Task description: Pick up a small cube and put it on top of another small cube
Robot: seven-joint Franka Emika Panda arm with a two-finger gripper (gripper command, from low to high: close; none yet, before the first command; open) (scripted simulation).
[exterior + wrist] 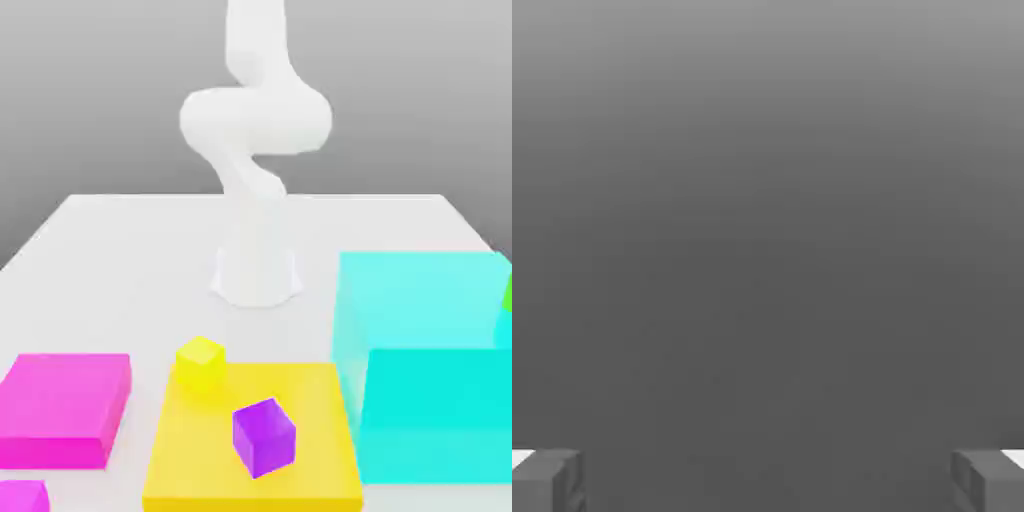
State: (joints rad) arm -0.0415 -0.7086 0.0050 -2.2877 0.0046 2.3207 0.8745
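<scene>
Small cube (22, 496) square-on; violet cube (264, 437) skewed.

Three small cubes sit on the white worktop (120, 260) or the yellow slab: one yellow small cube (201, 362), one violet-purple small cube (264, 437) and one bright magenta-pink small cube (22, 497) (cut off at the frame's edge). Two flat slabs, one magenta (62, 405), one yellow (320, 440). One large cyan block (420, 300) (440, 415). One white robot arm (255, 130).
</scene>
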